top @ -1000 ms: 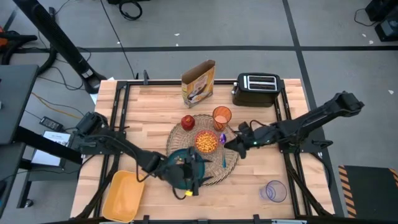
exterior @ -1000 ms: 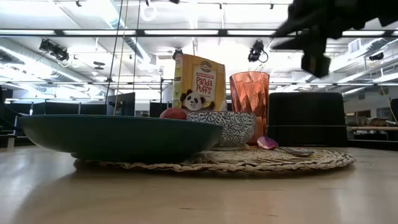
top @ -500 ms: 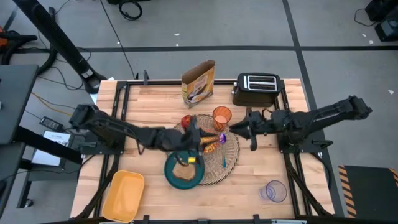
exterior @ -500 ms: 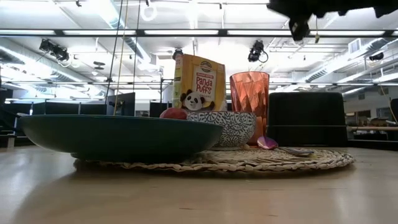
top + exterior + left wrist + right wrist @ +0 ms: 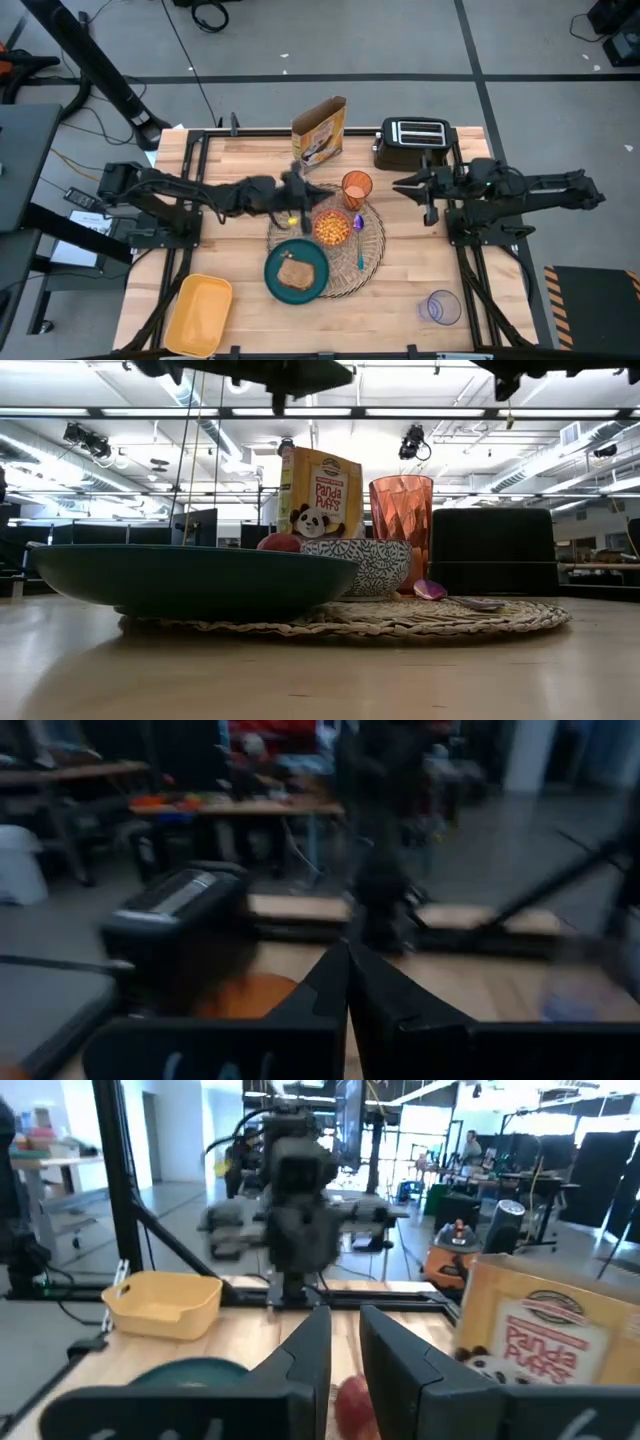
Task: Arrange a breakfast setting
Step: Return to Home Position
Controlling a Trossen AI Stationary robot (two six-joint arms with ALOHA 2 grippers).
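Setting: woven placemat [image 5: 374, 258] at table centre, fully laid. Clock read from overhead, 12 at the toaster [image 5: 412, 143] edge.
Plate: teal plate [image 5: 270, 285] at the mat's 7 o'clock, toast slice [image 5: 293, 273] on it.
Bowl and cup: small bowl [image 5: 370, 568] at mat centre; orange cup [image 5: 357, 187] at 1 o'clock, just beside it.
Apple: red apple [image 5: 280, 542] shows in the low view beside the bowl; overhead it is hidden beneath the left arm, near 11 o'clock.
Spoon: spoon [image 5: 360, 250] at 4 o'clock, long axis 12-to-6, purple end toward the cup.
Left gripper: left gripper [image 5: 300, 192] hangs high over the mat's 11 o'clock edge, fingers pressed together, carrying nothing; arm lies 9-to-3.
Right gripper: right gripper [image 5: 403, 185] off the mat at its 2 o'clock, between cup and toaster, fingers narrowly apart, empty.
Governing relation: setting lies toward 5 o'clock of the left gripper, 8 o'clock of the right; the left is nearer, directly above the apple.
Judgement: nothing appears left to place. Pulling back toward 9 o'clock (left) and 3 o'clock (right) leads away from every item; the only risk is the left dropping before clearing apple and cup.
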